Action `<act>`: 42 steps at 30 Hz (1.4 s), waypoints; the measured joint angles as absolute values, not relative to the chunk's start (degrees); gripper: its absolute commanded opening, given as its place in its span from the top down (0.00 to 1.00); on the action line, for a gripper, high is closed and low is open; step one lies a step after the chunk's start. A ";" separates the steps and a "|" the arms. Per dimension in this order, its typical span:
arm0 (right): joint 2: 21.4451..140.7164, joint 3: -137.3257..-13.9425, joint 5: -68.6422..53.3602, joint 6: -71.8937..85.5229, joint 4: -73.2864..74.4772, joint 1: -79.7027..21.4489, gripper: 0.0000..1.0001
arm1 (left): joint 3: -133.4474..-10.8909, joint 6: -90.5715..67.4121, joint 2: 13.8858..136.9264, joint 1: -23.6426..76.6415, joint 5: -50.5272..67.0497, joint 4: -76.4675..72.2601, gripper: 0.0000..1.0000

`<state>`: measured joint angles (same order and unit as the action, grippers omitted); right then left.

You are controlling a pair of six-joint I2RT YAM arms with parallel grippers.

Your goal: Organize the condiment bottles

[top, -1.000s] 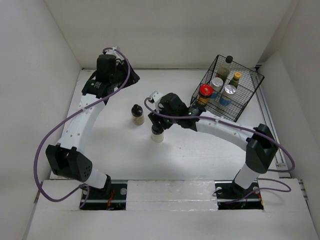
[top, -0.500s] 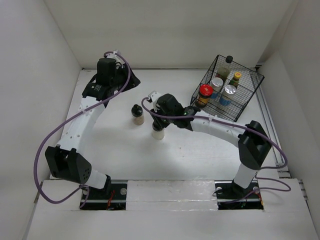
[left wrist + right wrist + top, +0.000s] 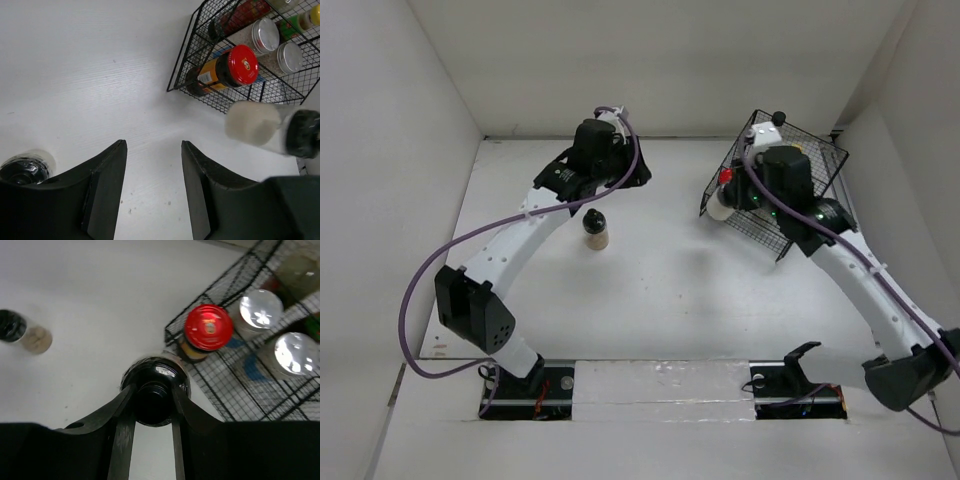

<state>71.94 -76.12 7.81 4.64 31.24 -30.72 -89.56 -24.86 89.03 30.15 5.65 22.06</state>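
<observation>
My right gripper (image 3: 736,198) (image 3: 154,386) is shut on the black cap of a pale shaker (image 3: 721,209) (image 3: 156,371) and holds it in the air at the near-left corner of the black wire basket (image 3: 817,160). The left wrist view shows this shaker (image 3: 255,123) too. In the basket are the red-lidded jar (image 3: 208,326) (image 3: 241,64), two silver-lidded jars (image 3: 260,307) (image 3: 293,348), the yellow-capped bottle (image 3: 312,14) and the tall dark bottle (image 3: 779,118). The second black-capped shaker (image 3: 596,230) (image 3: 22,167) stands on the table. My left gripper (image 3: 638,174) (image 3: 153,145) is open and empty, right of that shaker.
White walls close in the table on the left, back and right. The basket (image 3: 235,385) stands at the back right corner. The left arm's purple cable (image 3: 450,255) loops over the left side of the table.
My right gripper has lifted the pale shaker off the middle of the table and carried it right to the basket's corner. My left gripper has swung right, past the standing shaker.
</observation>
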 measured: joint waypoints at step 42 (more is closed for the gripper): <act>81.80 -67.51 6.61 1.72 24.62 -9.30 0.84 | -91.39 -25.63 92.88 29.50 9.17 21.21 0.55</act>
